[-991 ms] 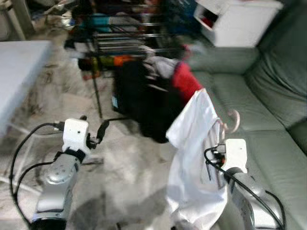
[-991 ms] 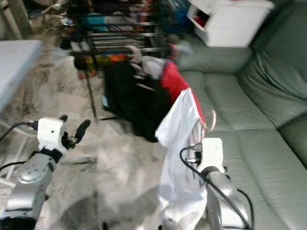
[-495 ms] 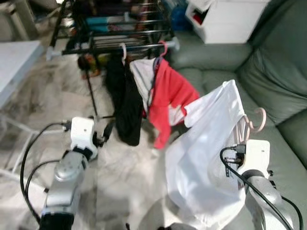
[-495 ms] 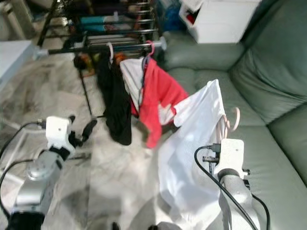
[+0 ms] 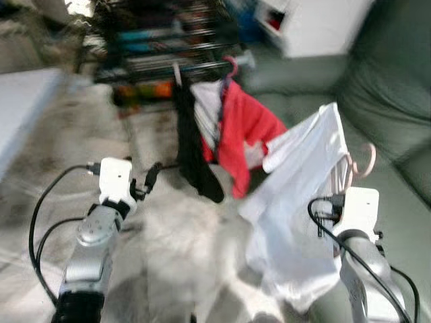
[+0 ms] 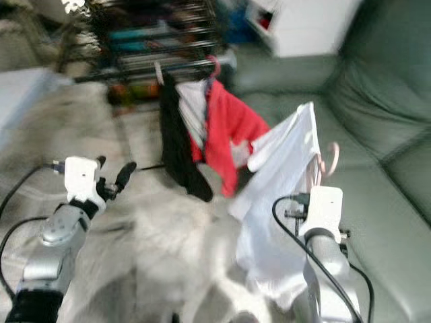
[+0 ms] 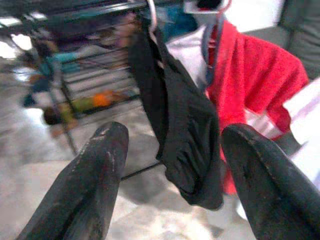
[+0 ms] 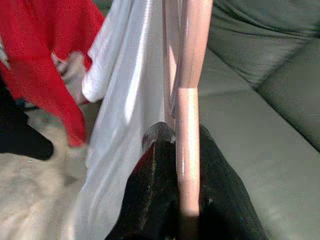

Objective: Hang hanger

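On the left, the left gripper (image 5: 151,176) is held up over the pale floor (image 5: 182,256). Its two black fingers (image 7: 90,185) are spread wide apart, and they hold nothing. Black wires (image 5: 40,215) loop along the silver arm behind it.

Past the tips of those fingers stands a dark clothes rack (image 5: 168,50) with lots of bars. A black garment (image 7: 180,125) hangs from the rack, and in the left wrist view it shows right in the gap between the two open fingers, farther off than the tips. Just beside the black one hangs a red garment (image 5: 246,131) on a pink hook. A bit of light cloth peeks out between the two. The head pictures are blurry, so the small things on the rack's low shelves are hard to make out.

Next comes a big white shirt (image 5: 296,195). It hangs on the pink hanger (image 8: 189,100). The hanger's curved hook (image 5: 366,160) sticks up above the robot's right wrist.

The right gripper (image 8: 175,200) has the hanger. Its two fingers are pressed onto the pink stem, one on each side, and the stem runs straight out past the fingertips. The shirt hangs down beside the fingers, on the side toward the red garment.

On the far side of those fingers is the green sofa (image 5: 390,101). A white box (image 5: 316,23) sits behind the sofa's arm.
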Tool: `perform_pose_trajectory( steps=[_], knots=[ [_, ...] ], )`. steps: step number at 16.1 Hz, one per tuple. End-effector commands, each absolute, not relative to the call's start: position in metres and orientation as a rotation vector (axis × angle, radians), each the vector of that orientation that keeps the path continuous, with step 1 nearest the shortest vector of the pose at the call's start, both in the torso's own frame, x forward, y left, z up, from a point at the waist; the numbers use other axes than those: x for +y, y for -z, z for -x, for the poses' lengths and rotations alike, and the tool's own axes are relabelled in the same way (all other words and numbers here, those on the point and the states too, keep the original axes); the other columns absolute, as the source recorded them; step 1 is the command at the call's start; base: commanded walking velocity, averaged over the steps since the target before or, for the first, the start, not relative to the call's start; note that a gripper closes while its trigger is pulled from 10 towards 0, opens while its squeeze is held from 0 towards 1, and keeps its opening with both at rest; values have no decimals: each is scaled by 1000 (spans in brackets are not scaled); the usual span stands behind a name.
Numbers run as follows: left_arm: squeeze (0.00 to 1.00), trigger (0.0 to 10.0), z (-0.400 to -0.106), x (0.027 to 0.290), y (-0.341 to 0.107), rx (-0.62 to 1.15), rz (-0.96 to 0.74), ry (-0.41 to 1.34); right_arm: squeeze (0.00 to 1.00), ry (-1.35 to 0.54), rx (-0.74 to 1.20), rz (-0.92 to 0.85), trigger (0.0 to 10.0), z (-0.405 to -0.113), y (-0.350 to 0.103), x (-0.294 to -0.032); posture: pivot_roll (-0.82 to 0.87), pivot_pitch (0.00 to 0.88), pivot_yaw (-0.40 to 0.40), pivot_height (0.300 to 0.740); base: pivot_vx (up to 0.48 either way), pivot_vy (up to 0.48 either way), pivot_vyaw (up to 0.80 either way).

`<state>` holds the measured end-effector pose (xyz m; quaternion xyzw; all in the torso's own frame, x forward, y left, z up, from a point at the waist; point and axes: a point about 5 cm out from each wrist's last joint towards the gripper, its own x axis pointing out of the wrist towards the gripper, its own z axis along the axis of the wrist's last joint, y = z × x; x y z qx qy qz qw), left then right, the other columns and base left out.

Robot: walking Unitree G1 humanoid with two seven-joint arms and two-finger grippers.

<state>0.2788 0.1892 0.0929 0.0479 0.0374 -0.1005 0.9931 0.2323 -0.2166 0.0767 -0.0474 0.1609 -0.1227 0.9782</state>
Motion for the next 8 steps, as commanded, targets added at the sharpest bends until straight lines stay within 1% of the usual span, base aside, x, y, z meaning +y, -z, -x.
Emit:
perform_pose_trajectory(
  steps=[1,3,4,6,7,8],
  knots=[
    [0,10000,-279,192,-95,76,-108,197,0,242,257,91,10000,-238,-89,-214,-72,5,-4,740,0,480,-544],
    [0,10000,-279,190,-95,70,-117,202,0,250,256,80,10000,-241,-89,-214,-69,5,-5,740,0,480,-597],
    [0,10000,-279,190,-96,61,-137,208,0,252,259,79,10000,-242,-88,-213,-69,5,-5,740,0,0,-456],
    [0,10000,-279,188,-98,49,-127,217,0,256,263,75,10000,-242,-88,-212,-66,7,-4,740,0,0,0],
    [0,10000,-277,186,-98,44,-122,234,0,256,270,73,10000,-241,-87,-212,-66,7,-4,740,0,0,-475],
    [0,10000,-276,184,-98,44,-121,247,0,260,282,74,10000,-242,-85,-211,-58,10,-3,740,0,0,-800]
  ],
)
